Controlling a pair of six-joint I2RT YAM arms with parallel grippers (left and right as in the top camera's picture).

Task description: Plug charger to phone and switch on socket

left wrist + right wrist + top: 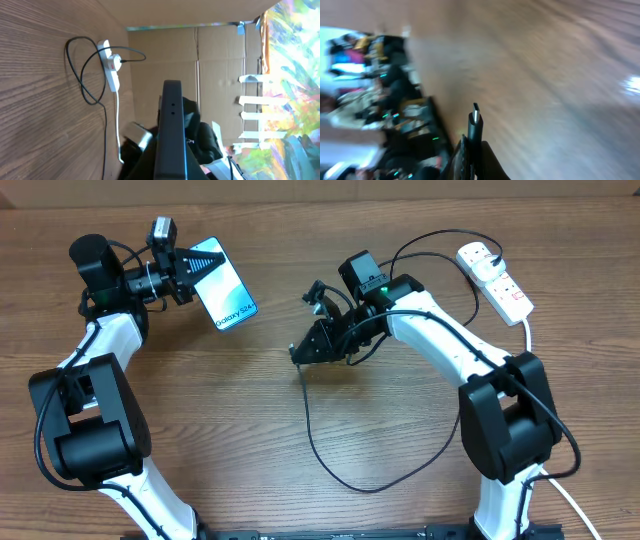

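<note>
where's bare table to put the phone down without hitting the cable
Widest bare table lies between the left arm and the charger loop, below the phone. Crowded: the right gripper and the cable tangle by the socket.

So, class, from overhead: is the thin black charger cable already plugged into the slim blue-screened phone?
No, the phone, held in the left hand, is well apart from the cable's connector tip in the right hand.

Left wrist view: phone (171, 130) edge-on, screen hidden, lower end cut by bottom edge. Right wrist view: blur smears table (545, 75) and background; only charger (475, 125) connector readable. Overhead: socket (495, 278) switch positions too small to tell; white cord (527, 330) exits bottom edge.
</note>
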